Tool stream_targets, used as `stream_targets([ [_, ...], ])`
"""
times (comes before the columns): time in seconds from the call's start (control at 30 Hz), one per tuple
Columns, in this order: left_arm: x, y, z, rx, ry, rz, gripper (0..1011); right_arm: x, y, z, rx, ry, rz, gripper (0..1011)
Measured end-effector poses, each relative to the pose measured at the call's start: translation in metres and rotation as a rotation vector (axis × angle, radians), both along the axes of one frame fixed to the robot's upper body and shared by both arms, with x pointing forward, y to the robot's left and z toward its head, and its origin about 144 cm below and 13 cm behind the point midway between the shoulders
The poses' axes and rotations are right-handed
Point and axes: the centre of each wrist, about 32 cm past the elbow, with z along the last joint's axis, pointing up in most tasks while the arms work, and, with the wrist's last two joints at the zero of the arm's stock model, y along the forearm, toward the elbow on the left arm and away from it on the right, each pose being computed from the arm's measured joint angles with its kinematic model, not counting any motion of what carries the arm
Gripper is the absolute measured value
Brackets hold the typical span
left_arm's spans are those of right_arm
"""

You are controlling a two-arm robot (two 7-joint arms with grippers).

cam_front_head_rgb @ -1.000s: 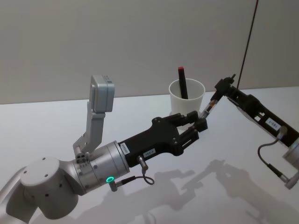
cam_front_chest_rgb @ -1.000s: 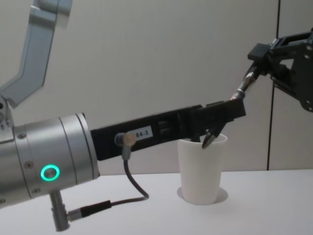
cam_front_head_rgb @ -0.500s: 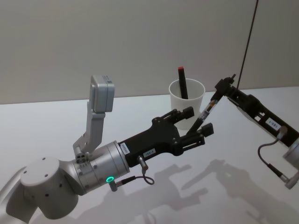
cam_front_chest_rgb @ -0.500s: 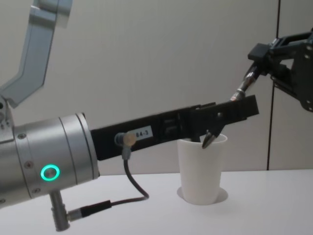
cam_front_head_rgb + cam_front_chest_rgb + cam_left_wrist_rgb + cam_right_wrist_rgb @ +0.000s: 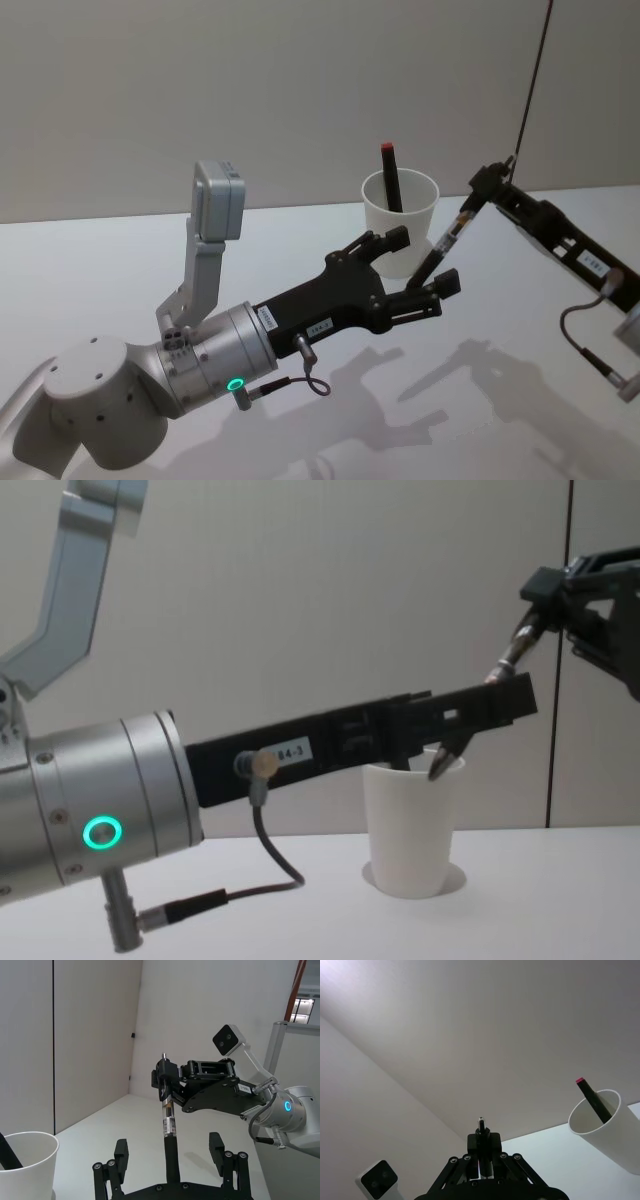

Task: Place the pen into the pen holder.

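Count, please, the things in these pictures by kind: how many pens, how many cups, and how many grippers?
Pens: 2, one black pen held by the right gripper, and one red-capped pen standing in the cup.
Cups: 1, the white paper cup.
Grippers: 2, the right gripper and the left gripper, which is open around the black pen.
Total: 5.

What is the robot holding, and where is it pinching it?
The right gripper pinches the black pen near its top end. The left gripper is open around the pen's lower part.
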Motion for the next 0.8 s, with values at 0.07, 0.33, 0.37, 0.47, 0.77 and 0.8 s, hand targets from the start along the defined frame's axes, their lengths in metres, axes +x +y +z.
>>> stream_targets([
  [0.07,0.0,0.0,0.0,0.0,0.0,0.0,1001,0.0,-0.003,0.0,-0.004,-0.002,-0.007,135],
  [0.33,0.0,0.0,0.0,0.0,0.0,0.0,1001,-0.001,-0.014,0.0,-0.025,-0.009,-0.038,135],
  [0.37,0.0,0.0,0.0,0.0,0.0,0.0,1001,-0.001,-0.017,0.0,-0.032,-0.01,-0.046,135],
  [0.47,0.0,0.0,0.0,0.0,0.0,0.0,1001,-0.001,-0.022,0.001,-0.046,-0.013,-0.063,135],
  [0.77,0.0,0.0,0.0,0.0,0.0,0.0,1001,0.003,-0.034,0.003,-0.123,-0.038,-0.121,135],
  [0.8,0.0,0.0,0.0,0.0,0.0,0.0,1001,0.005,-0.035,0.004,-0.14,-0.047,-0.13,135],
])
